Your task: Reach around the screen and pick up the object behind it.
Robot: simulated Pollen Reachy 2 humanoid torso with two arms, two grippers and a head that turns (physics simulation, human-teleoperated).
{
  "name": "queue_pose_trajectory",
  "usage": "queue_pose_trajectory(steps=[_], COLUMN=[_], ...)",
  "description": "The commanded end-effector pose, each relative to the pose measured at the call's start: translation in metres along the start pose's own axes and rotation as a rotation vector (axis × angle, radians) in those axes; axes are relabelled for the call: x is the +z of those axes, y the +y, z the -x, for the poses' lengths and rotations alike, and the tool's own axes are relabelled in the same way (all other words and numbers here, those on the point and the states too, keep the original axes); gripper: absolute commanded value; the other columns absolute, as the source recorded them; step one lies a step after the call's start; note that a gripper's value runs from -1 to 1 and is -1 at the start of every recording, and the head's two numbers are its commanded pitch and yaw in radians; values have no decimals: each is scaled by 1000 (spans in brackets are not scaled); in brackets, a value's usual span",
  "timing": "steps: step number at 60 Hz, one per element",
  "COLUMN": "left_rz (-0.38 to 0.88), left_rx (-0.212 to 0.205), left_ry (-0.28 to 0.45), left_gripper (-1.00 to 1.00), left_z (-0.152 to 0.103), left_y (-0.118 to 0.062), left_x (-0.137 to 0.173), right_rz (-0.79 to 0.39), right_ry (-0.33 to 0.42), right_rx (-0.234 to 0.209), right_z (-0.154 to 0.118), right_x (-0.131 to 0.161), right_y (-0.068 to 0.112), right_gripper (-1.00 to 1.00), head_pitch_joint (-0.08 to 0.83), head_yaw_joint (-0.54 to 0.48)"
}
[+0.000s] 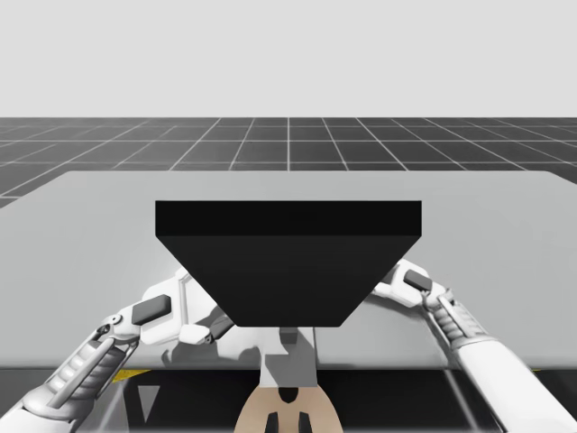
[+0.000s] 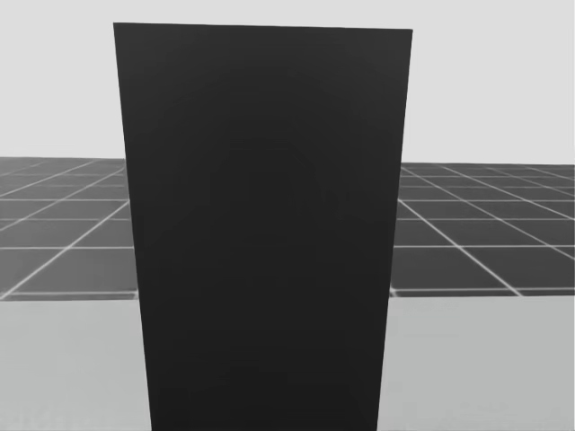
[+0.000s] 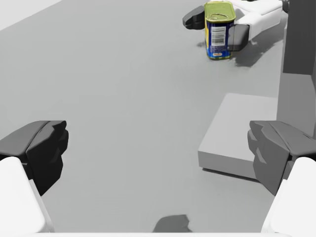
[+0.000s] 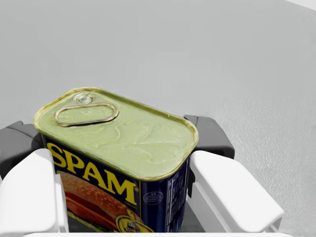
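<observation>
Behind the black screen, your right tool grips the blue rectangular can standing upright on the desk, so the grasp looks made: lift straight up next, your left tool idle, spread wide.

Can: glossy gold metal lid, printed blue sides. Screen: matt black. Surface: matt grey. Left tool: dark matt pads, smooth white shells.

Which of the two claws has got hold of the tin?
My right gripper: its fingers press both sides of the blue rectangular can. My left gripper stands open, apart from the can, holding nothing.
</observation>
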Motion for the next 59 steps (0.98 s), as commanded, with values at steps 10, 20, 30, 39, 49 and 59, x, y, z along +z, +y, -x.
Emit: queue_pose_trajectory(steps=[10,20,30,39,49,59], left_rz=[-4,-19,-30,-33,-39,-40], left_rx=[-2,-4,-3,-5,-6,-10], left_ry=[1,-2,-6,-7,-9,-6], left_gripper=[-1000,-1000,-1000,-1000,-1000,-1000], left_z=[0,0,-1,-1,-2,-1], left_y=[0,2,4,5,5,5], left_x=[0,0,1,2,3,3], right_rz=[209,331,418,482,605,722], right_ry=[-49,-91,-169,-235,-318,-375], right_rx=[55,78,127,195,239,231], right_z=[-26,-43,-81,-128,-183,-228], right_x=[89,118,129,139,151,153], right_y=[-37,-57,-71,-81,-82,-71], right_gripper=[1000,1000,1000,1000,1000,1000], head_pitch_joint=[101,100,99,99,96,93], head_yaw_joint=[-49,-47,-44,-42,-38,-41])
